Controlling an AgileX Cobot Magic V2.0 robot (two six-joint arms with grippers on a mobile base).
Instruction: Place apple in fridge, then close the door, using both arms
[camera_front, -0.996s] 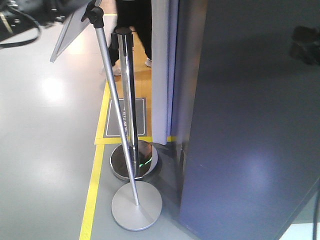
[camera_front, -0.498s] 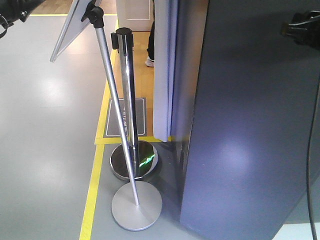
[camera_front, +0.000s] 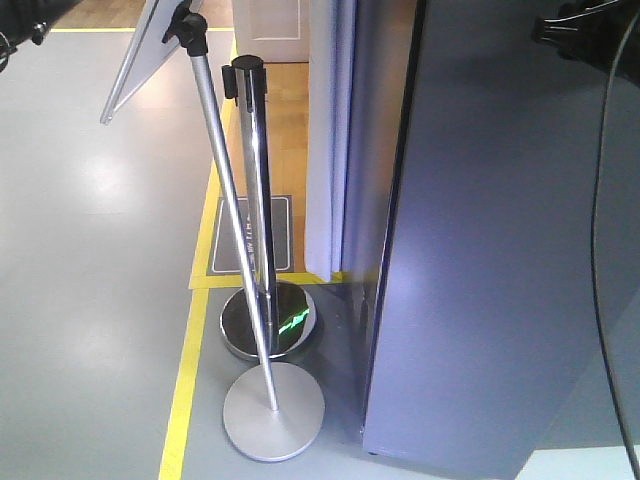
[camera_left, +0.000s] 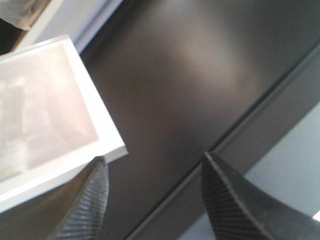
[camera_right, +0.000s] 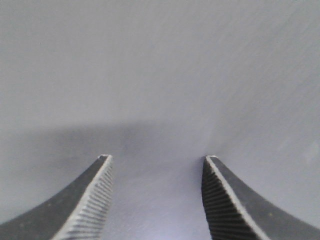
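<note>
Right gripper (camera_right: 157, 159): jaws wide apart, empty, facing the door (camera_right: 160, 65) close up; contact cannot be determined. Left gripper (camera_left: 154, 160): jaws wide apart, empty, facing a dark panel (camera_left: 190, 90).

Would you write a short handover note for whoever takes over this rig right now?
Left gripper: jaws open, empty, facing a dark surface beside a white panel.
Right gripper: jaws open, empty, close to a plain grey surface, likely the door.
Apple: not in view; neither gripper holds it.
Door: dark outside faces the front camera; fully shut or not, cannot tell.
To do: confirm the apple is inside, push the door home.
</note>
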